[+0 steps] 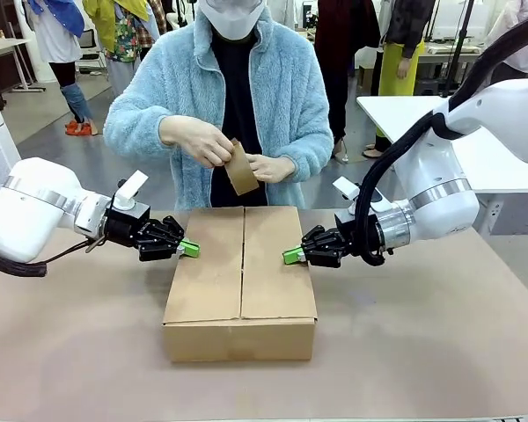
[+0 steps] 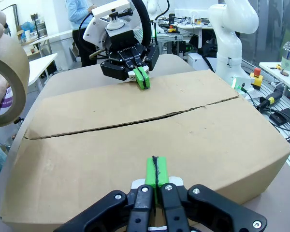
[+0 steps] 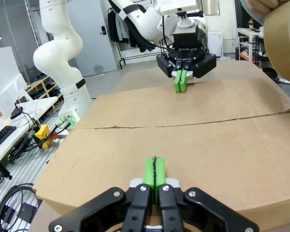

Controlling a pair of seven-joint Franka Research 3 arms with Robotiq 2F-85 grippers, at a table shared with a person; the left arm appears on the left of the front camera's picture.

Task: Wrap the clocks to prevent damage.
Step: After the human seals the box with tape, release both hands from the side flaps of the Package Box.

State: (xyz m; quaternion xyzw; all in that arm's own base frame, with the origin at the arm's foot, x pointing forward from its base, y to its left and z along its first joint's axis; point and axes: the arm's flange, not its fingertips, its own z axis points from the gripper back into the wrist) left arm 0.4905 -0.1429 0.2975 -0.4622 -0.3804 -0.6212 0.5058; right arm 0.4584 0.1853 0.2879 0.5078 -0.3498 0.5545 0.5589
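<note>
Front view: on the table (image 1: pixel 422 352) sits a closed cardboard box (image 1: pixel 240 281), with the left gripper (image 1: pixel 190 249) and right gripper (image 1: pixel 292 256), each pressed together and empty, touching its top at opposite edges, and beyond it a person's hands (image 1: pixel 198 141) hold a roll of tape (image 1: pixel 241 169).

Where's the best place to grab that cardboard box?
Probably squeeze the cardboard box by its left and right walls, left gripper and right gripper each coming from its own side: it's closed, flat-topped and looks too wide for one gripper.
</note>
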